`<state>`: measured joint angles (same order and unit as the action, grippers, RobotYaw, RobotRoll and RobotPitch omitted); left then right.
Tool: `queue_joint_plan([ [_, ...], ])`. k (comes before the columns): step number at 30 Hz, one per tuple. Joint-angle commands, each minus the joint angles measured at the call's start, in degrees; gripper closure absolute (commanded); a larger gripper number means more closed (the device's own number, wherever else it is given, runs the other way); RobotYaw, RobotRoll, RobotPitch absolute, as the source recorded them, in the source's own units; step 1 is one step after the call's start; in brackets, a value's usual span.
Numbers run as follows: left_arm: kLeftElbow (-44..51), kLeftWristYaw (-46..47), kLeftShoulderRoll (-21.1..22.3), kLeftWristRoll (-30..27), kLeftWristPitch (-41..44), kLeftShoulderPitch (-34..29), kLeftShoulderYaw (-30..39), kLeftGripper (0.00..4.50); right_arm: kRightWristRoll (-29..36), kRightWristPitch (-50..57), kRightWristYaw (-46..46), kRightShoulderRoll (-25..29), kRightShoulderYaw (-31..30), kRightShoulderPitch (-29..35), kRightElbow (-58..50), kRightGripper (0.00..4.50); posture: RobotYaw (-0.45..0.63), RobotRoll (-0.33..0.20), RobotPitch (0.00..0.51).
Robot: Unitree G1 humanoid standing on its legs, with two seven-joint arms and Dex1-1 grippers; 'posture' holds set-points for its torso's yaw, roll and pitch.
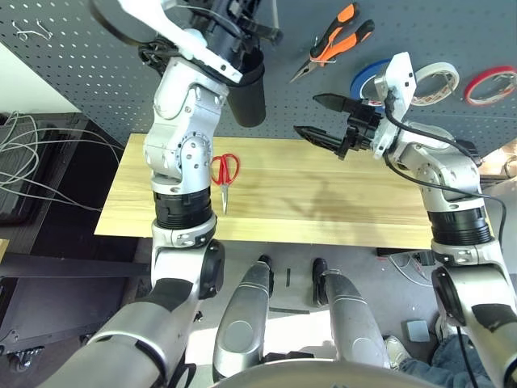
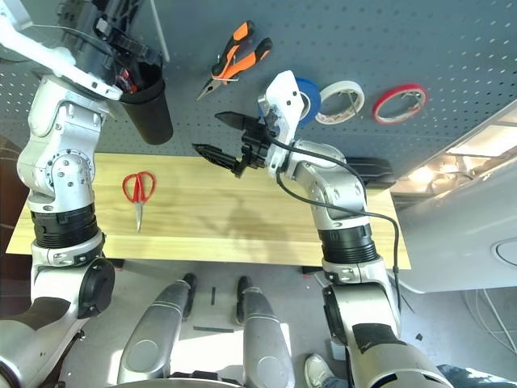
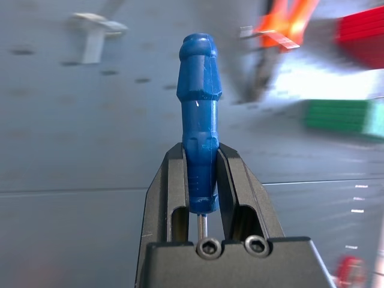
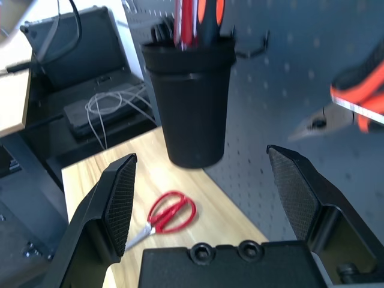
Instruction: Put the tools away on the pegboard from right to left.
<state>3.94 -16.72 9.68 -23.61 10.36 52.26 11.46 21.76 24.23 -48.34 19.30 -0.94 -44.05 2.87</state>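
My left gripper (image 3: 201, 180) clamps the blue-handled screwdriver (image 3: 199, 120), raised before the pegboard (image 1: 97, 73) by the black cup (image 1: 249, 89). My right gripper (image 1: 323, 120) hangs spread and empty. Pliers (image 1: 335, 40) and blue tape roll (image 1: 365, 77) hang up; red-handled scissors (image 1: 224, 174) lie on the table (image 1: 323, 194).

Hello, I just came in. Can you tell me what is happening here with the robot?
The robot is hanging tools on the pegboard. The pliers and blue tape roll already hang there. The left gripper holds the small blue screwdriver up near the black cup on the board. The right gripper is open and empty above the table. The red scissors lie on the table.
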Motion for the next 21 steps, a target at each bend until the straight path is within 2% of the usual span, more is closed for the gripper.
queue_joint_plan([
  [1, -2.1, 0.3, 0.9, 3.0, -4.0, -2.5, -0.3, 3.94, 0.9, -0.9, 1.2, -1.4, 0.6, -0.9, 0.4, 0.00, 0.14, 0.000, 0.311],
  [7, -6.0, 0.5, 1.2, 5.3, -8.1, -5.4, -0.5, 3.94, 1.3, -1.2, 2.0, -2.7, 0.3, -2.4, 0.2, 0.00, 0.14, 0.000, 0.312],
  [21, -7.0, 0.5, 1.2, 5.6, -9.5, -5.4, -0.7, 3.94, 1.4, -1.3, 2.2, -2.8, 0.3, -2.5, 0.2, 0.00, 0.14, 0.000, 0.312],
])
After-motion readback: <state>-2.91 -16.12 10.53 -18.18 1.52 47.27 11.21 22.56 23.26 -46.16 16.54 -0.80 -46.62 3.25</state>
